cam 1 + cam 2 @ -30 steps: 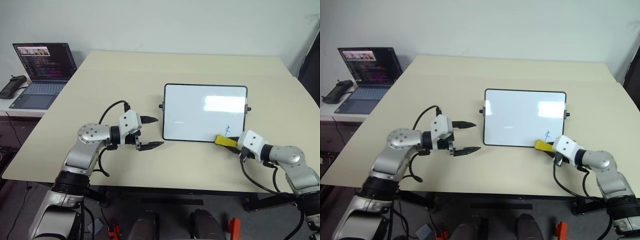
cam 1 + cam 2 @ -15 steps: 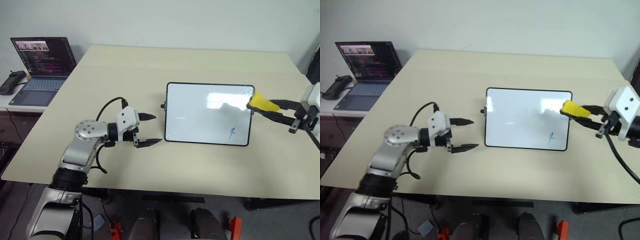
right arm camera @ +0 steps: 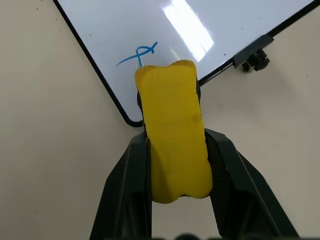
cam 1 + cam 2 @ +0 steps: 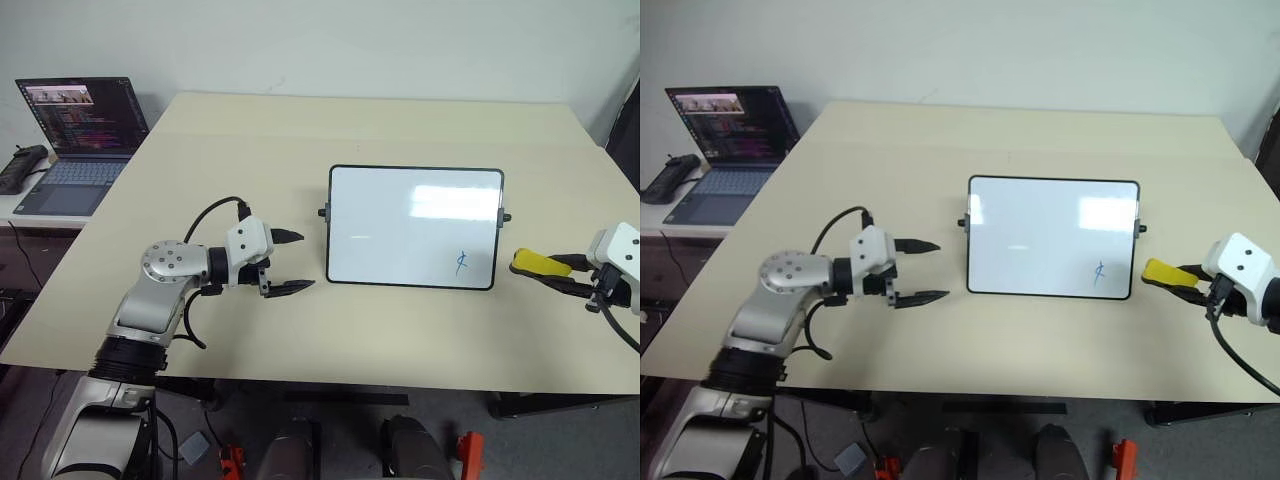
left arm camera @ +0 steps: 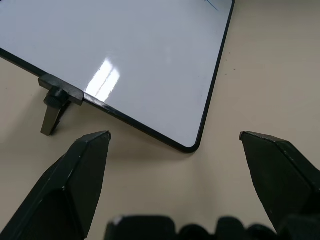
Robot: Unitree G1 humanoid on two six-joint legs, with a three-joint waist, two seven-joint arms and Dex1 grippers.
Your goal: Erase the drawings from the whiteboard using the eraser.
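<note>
My right end effector [image 4: 545, 272] is clenched on the eraser [image 4: 535, 264], held off the whiteboard's [image 4: 400, 225] right edge, over the bench [image 4: 300, 140]. One blue drawing [image 4: 462, 263] sits near the board's lower right corner. My left end effector [image 4: 292, 262] is released, fingers spread, just left of the board. Laptop [image 4: 75, 130] sits far left.

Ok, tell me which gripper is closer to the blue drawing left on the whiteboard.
Right. The right gripper, holding the eraser, is just off the whiteboard's edge beside the drawing; the left gripper is beyond the opposite edge.
</note>
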